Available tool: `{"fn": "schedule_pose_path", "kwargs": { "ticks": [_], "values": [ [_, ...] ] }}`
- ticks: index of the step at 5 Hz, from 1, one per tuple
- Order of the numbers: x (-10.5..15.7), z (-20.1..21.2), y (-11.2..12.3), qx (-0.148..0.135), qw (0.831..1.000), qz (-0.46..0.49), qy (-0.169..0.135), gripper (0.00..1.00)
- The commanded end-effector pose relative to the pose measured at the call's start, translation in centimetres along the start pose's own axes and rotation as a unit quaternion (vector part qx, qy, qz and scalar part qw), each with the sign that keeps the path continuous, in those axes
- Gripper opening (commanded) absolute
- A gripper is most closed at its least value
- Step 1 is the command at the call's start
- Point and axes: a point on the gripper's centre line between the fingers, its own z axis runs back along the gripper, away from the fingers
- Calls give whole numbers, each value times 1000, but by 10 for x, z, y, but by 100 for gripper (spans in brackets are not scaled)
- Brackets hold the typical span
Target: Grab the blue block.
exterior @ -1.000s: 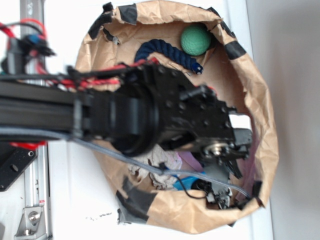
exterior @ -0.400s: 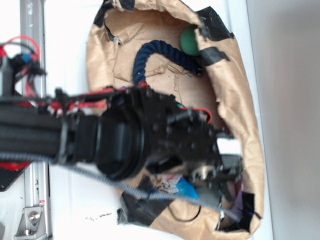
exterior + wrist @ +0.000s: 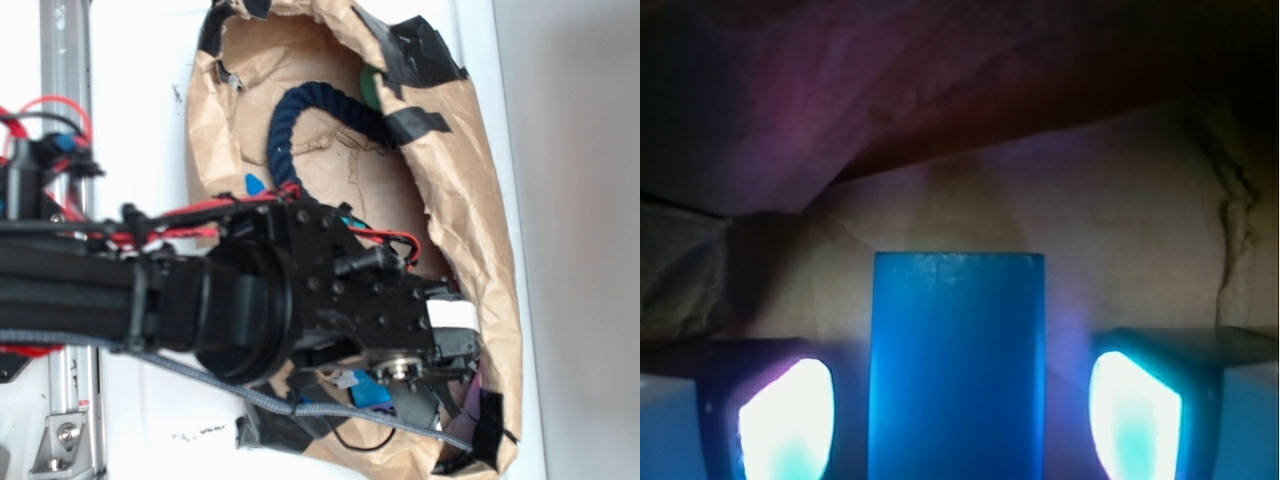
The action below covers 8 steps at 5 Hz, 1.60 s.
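Note:
In the wrist view the blue block (image 3: 958, 360) is a smooth cyan slab standing between my two fingers, with a gap on each side. My gripper (image 3: 960, 405) is open around it; the glowing pads (image 3: 785, 415) do not touch it. In the exterior view the gripper (image 3: 435, 385) is low inside the brown paper bag (image 3: 470, 230), and a piece of the blue block (image 3: 374, 392) shows just left of it, under the wrist.
A navy rope (image 3: 285, 125) curves across the bag's upper part. A green ball (image 3: 370, 85) is mostly hidden behind the bag's folded rim with black tape (image 3: 415, 125). A small blue piece (image 3: 255, 184) lies by the arm's red wires. A metal rail (image 3: 65, 90) runs at left.
The arm has moved lower in the frame, deeper into the bag's bottom end. The bag's rim has folded inward, hiding most of the green ball.

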Motion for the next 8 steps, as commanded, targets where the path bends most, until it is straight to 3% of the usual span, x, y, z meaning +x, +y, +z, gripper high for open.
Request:
{"fn": "schedule_pose_path", "kwargs": {
  "ticks": [1, 2, 3, 4, 5, 6, 7, 8],
  "values": [
    [-14, -10, 17, 199, 979, -17, 29, 61],
    [-16, 30, 55, 234, 972, 0, -7, 0],
    [-18, 64, 97, 212, 975, 45, -44, 0],
    [-14, 98, 123, 208, 973, 72, -75, 0],
    [5, 135, 129, 149, 979, 54, -125, 0],
    [29, 152, 108, 132, 988, 4, -85, 0],
    [30, 143, 77, 155, 986, -21, -57, 0],
    [28, 139, 62, 169, 983, -52, -59, 0]
  ]
}}
